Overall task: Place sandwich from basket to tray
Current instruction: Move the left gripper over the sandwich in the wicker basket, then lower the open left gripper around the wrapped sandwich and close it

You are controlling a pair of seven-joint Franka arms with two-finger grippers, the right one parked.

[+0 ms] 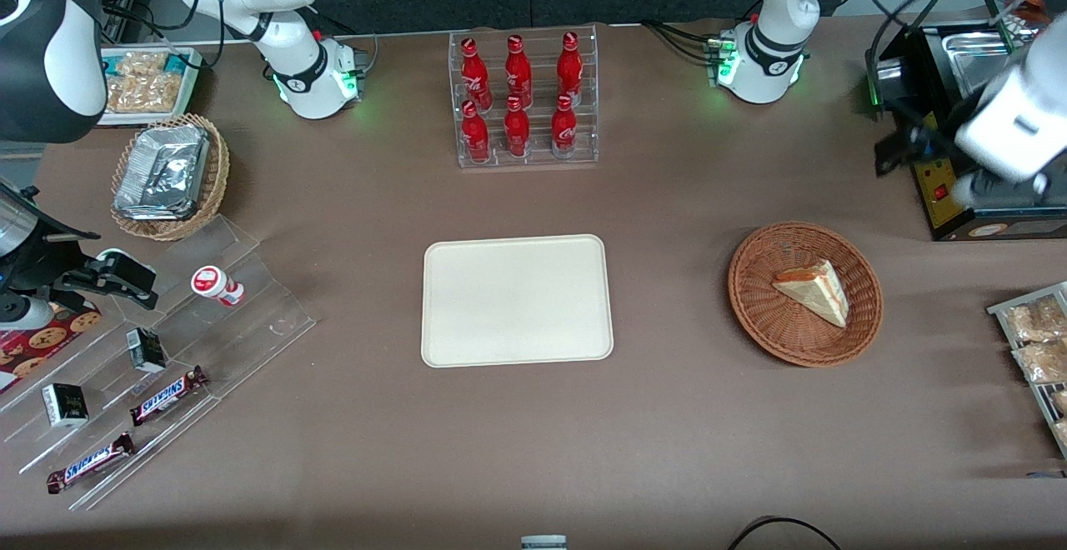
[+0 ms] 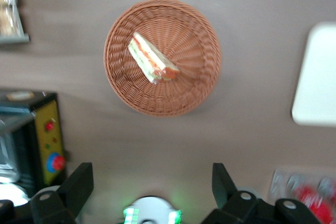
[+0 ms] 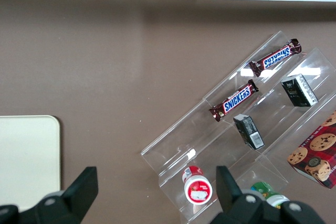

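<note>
The sandwich, a pale bread wedge with red-orange and green layers, lies in the round reddish-brown wicker basket. The cream tray sits flat at the middle of the table, with nothing on it. My left gripper hangs high above the table, farther from the front camera than the basket and beside a black appliance. In the left wrist view the sandwich rests in the basket, well apart from the gripper, which is open and holds nothing. One edge of the tray shows too.
A black appliance with a yellow panel stands close beside the gripper. Bagged snacks lie toward the working arm's end. A clear rack of red bottles stands farther back than the tray. A tan basket of foil trays and an acrylic candy stand are toward the parked arm's end.
</note>
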